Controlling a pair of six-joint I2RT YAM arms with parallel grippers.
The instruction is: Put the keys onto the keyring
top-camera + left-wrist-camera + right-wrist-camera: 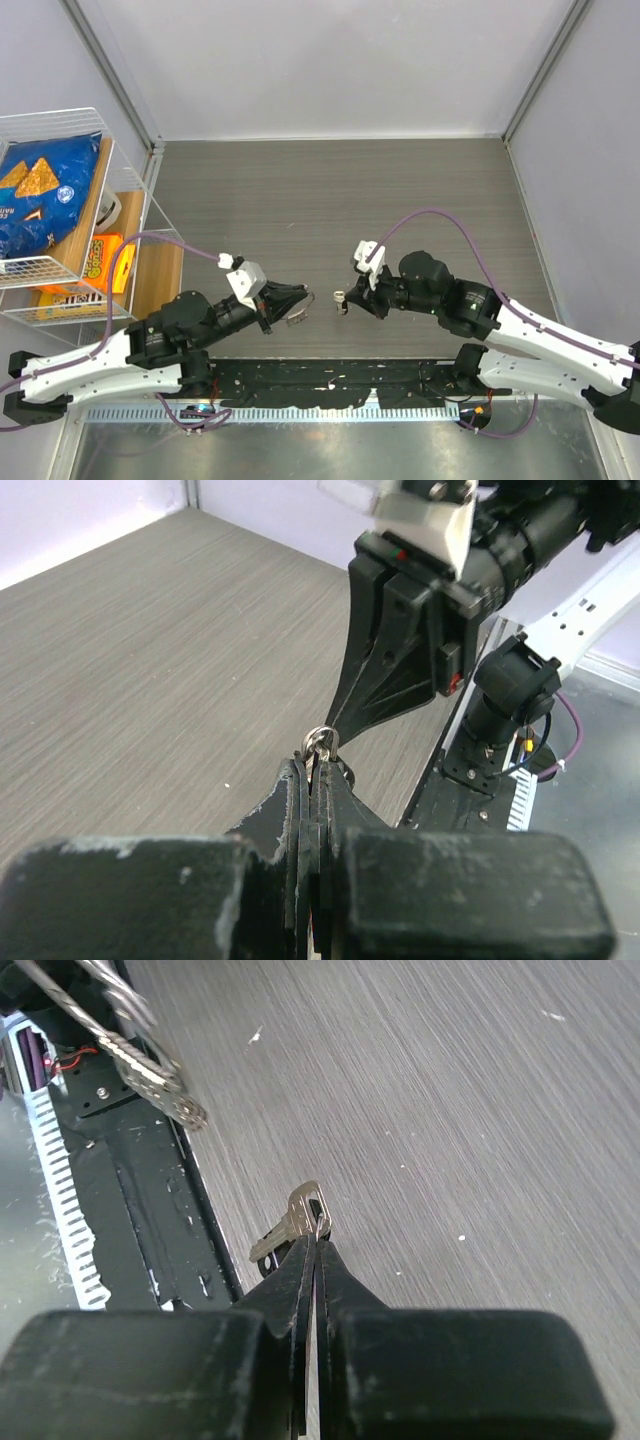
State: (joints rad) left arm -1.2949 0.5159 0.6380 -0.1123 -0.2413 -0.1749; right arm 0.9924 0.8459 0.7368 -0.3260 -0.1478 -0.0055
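Note:
My left gripper (303,300) is shut on the keyring (322,742), whose silvery loops stick out of the fingertips in the left wrist view. A silvery chain hangs from it at the upper left of the right wrist view, and as a small bundle (297,318) in the top view. My right gripper (347,298) is shut on the head of a pale key (295,1222), blade pointing to the table's near edge, with a dark piece just under it. The two grippers face each other tip to tip, a small gap apart, above the table's near edge.
A white wire rack (120,170) stands at the left with a blue chips bag (45,190) and an orange packet (95,262). The black mounting plate (330,380) runs along the near edge. Grey walls close in the wood-grain table (330,200).

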